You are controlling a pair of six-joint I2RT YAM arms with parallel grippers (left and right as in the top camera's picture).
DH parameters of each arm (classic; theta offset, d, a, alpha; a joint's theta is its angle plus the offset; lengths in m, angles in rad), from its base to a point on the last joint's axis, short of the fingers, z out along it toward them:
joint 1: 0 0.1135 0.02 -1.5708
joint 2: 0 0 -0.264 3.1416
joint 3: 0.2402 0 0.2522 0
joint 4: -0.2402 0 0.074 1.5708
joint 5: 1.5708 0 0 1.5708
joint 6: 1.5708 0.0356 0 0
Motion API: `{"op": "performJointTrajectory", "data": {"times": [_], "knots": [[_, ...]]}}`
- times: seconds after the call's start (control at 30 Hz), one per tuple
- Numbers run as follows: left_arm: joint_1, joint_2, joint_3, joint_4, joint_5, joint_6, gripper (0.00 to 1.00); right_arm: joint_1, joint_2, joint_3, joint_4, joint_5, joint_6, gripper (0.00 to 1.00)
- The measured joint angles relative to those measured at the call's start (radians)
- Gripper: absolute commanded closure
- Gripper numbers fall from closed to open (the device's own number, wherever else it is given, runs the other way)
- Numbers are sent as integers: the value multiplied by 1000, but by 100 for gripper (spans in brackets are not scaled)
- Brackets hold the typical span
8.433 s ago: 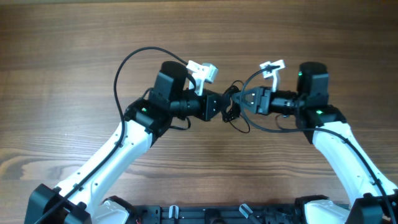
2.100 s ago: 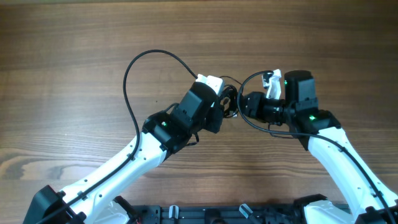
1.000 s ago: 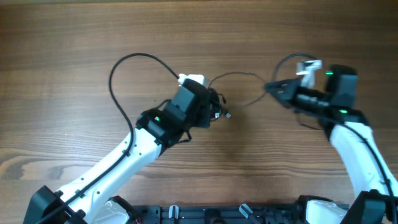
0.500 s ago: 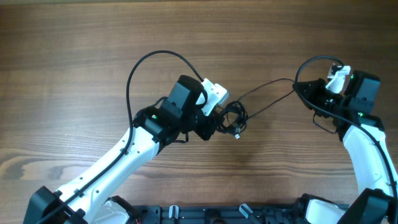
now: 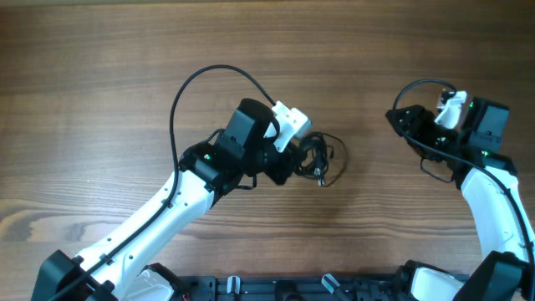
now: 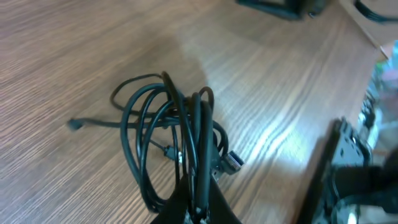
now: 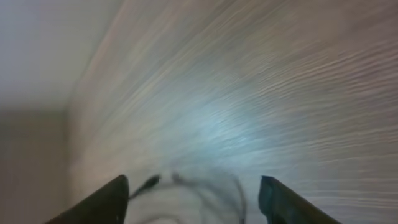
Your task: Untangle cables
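On my overhead feed the cables (image 5: 324, 157) sit just right of the frame's centre, a small bunch of thin black loops held up above the wooden table (image 5: 100, 50). My left gripper (image 5: 303, 164) reaches them from the left, and its tip touches the bunch's left side. The left arm runs back from there to the lower left corner. Its own thick black arm cable (image 5: 180, 100) arches high over the wood in the upper middle-left of the frame.

In the left wrist view the fingers come up from the bottom edge, pressed together on several strands where they run side by side. From that pinch the loops fan up and leftward across the middle of the frame, overlapping one another. A small plug (image 6: 233, 162) hangs at the right side of the bunch, above the table. One thin loose end (image 6: 74, 123) trails off to the left, in the air above the wood.

My right gripper (image 5: 395, 117) is in the upper right of the overhead frame, pointing left and well apart from the bunch. The right wrist view is badly blurred, but its two fingertips show at the lower left and lower right, spread wide with wood grain between them. A faint dark curve sits low between them, too smeared for me to tell what it is.
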Motion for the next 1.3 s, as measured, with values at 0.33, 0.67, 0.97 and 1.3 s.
{"op": "performJointTrajectory", "data": {"times": [0.33, 0.67, 0.97, 1.3], "knots": [[5, 0, -9, 374, -102, -583, 96, 279, 1, -8, -23, -135, -189, 20], [68, 0, -5, 436, 186, -538, 96, 434, 51, -21, -134, 235, -65, 56], [187, 0, -4, 168, 226, -414, 96, 302, 53, -23, -102, 205, -100, 0], [186, 0, -4, 126, 274, -290, 96, 287, 55, -23, -2, -333, -189, 30]]}}
